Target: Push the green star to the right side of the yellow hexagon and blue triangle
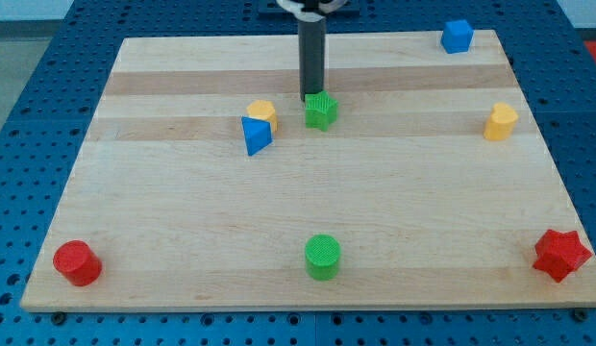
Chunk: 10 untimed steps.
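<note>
The green star (pixel 321 111) sits on the wooden board, just right of the yellow hexagon (pixel 262 114). The blue triangle (pixel 256 135) lies against the hexagon's lower left. My tip (pixel 310 95) is at the star's upper left edge, touching or nearly touching it, above and to the right of the hexagon. The dark rod rises straight to the view's top.
A blue cube (pixel 458 36) is at the top right. A yellow block (pixel 501 122) is at the right. A red star (pixel 561 254) is at the bottom right, a green cylinder (pixel 323 257) at the bottom middle, a red cylinder (pixel 77 262) at the bottom left.
</note>
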Motion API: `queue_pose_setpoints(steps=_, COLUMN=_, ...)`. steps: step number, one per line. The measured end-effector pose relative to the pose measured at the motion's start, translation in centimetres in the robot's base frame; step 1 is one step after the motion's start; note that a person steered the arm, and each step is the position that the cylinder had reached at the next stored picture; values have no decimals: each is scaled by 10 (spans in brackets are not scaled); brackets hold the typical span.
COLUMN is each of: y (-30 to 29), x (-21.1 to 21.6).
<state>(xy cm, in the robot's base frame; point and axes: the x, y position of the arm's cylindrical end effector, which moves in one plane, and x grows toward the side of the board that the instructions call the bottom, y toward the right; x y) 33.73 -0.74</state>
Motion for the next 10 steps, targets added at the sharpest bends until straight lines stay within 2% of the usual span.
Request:
queue_pose_setpoints(steps=1, y=19, x=-3)
queue_pose_setpoints(steps=3, y=98, x=0)
queue_pose_setpoints(steps=4, y=96, x=14)
queue_pose_setpoints(steps=6, y=37, x=16)
queue_pose_setpoints(steps=8, y=5, x=16)
queue_pose_setpoints(steps=9, y=9, x=20)
queue_pose_setpoints(steps=10, y=68, x=28)
